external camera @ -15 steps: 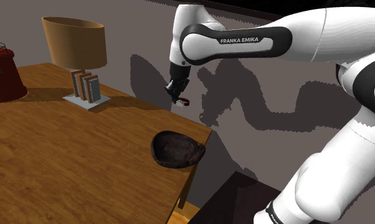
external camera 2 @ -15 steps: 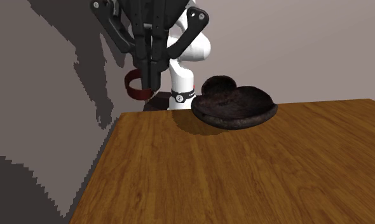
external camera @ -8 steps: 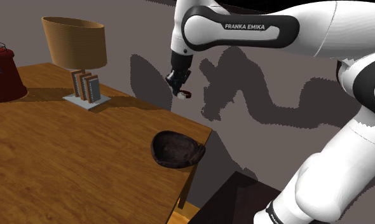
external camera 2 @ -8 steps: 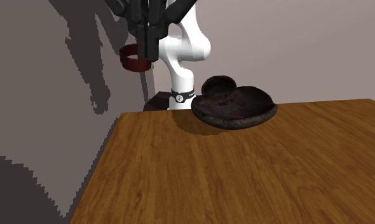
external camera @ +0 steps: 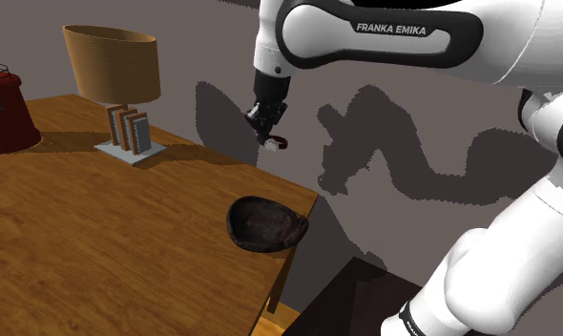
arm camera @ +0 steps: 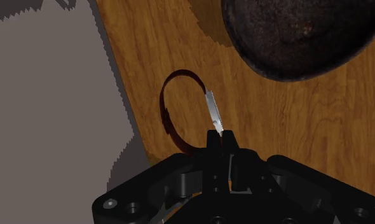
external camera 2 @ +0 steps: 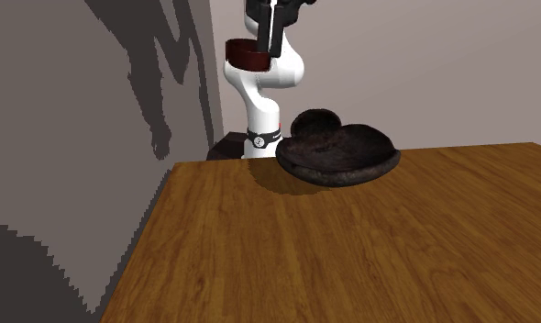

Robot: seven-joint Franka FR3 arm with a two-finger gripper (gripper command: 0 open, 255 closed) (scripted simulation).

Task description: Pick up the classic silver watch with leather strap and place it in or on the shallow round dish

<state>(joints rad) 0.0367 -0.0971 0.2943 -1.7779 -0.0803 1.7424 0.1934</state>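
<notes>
Watch point(arm camera: 213, 113) in claw point(arm camera: 219, 136), apart from dish point(arm camera: 294, 38)

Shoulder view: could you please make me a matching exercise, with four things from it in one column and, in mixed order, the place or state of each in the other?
Things
1. watch
2. dark dish
3. lamp
4. red object

Place or state
A. cut off by the view's left edge
B. clasped in the end effector, in the air
C. on the table, near its corner
D. on the table, with a tan shade

Pairs: 1-B, 2-C, 3-D, 4-A
</notes>
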